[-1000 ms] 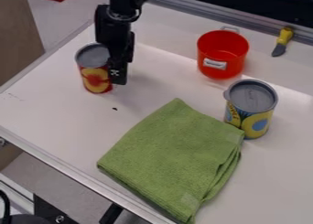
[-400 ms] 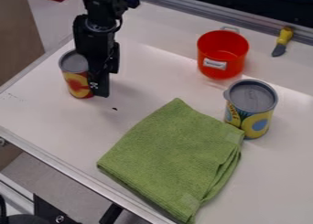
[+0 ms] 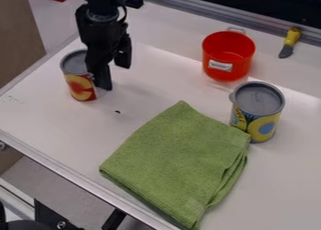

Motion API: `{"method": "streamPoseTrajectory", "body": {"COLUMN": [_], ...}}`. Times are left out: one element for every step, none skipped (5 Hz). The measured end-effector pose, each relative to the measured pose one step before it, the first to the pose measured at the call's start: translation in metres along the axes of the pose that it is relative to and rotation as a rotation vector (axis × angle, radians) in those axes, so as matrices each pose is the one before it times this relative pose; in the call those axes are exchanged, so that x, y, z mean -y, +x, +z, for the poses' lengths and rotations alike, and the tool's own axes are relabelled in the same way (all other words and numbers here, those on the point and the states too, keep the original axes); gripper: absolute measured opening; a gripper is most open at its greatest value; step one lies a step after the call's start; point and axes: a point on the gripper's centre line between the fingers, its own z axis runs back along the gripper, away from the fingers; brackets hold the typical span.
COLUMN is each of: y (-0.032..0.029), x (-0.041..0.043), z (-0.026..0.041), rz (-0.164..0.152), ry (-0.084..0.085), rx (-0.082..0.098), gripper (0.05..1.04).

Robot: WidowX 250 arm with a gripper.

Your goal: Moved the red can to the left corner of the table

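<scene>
Red can (image 3: 79, 87) upright on table (image 3: 47, 116), near left edge; jaws spread apart beside it

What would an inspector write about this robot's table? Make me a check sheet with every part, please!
Surface: white table, one small dark speck
Job's thing: red can, upright, near the table's left edge
Clutter: green cloth, red pot, yellow can, yellow-handled tool
Gripper: fingers open, beside the red can
Cables: dark loop on the arm, maybe a cable
Surroundings: metal rail behind, brown panel at left
</scene>
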Motion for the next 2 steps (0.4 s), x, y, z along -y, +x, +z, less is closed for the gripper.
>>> {"method": "streamPoseTrajectory", "body": {"y": [-0.02362,-0.02295], "x": [0.01706,0.01414], "z": [0.00483,0.00457], "rz": [-0.2408,-0.2682], "ry": [0.0242,-0.0222], "rx": [-0.0343,-0.0139], "gripper": [1.0,1.0]}}
